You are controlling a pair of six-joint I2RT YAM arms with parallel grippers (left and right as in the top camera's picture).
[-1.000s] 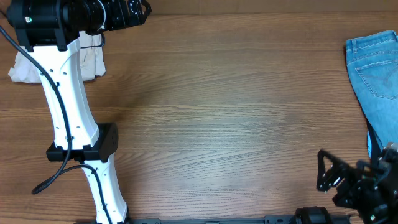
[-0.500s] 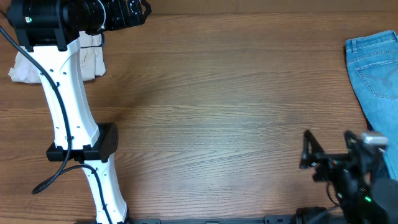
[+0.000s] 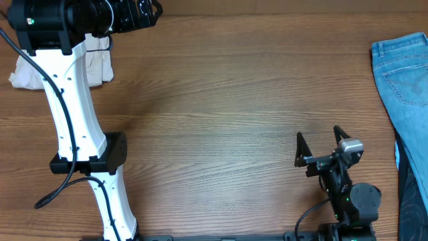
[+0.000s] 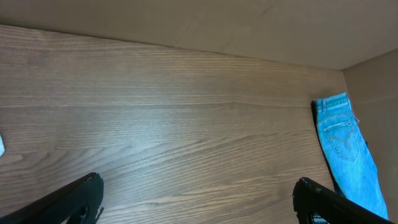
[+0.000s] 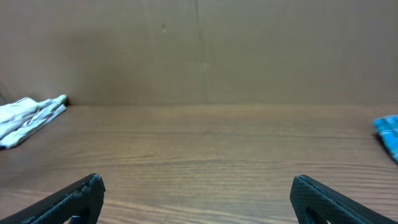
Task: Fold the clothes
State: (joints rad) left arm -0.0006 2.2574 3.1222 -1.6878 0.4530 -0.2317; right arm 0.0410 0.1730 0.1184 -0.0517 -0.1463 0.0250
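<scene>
The clothes (image 3: 27,72) lie bunched at the table's far left corner as a small off-white heap, partly covered by my left arm. The right wrist view shows the clothes (image 5: 28,114) far off to the left, by the back wall. My left gripper (image 3: 148,9) is at the far edge, to the right of the heap and apart from it. From its wrist camera, the left gripper (image 4: 198,183) is open over bare wood. Near the front edge at the right, my right gripper (image 3: 317,134) points away from me. It is open, and the right gripper (image 5: 197,180) holds nothing.
A blue denim garment (image 3: 406,73) lies flat along the right edge and also shows as denim (image 4: 345,143) in the left wrist view. The white left arm (image 3: 73,127) crosses the left side. A brown wall (image 5: 199,50) backs the wooden table (image 3: 227,114).
My right gripper has swung left from the front right corner onto the table, still open. The left arm and the cloth heap have not moved.
</scene>
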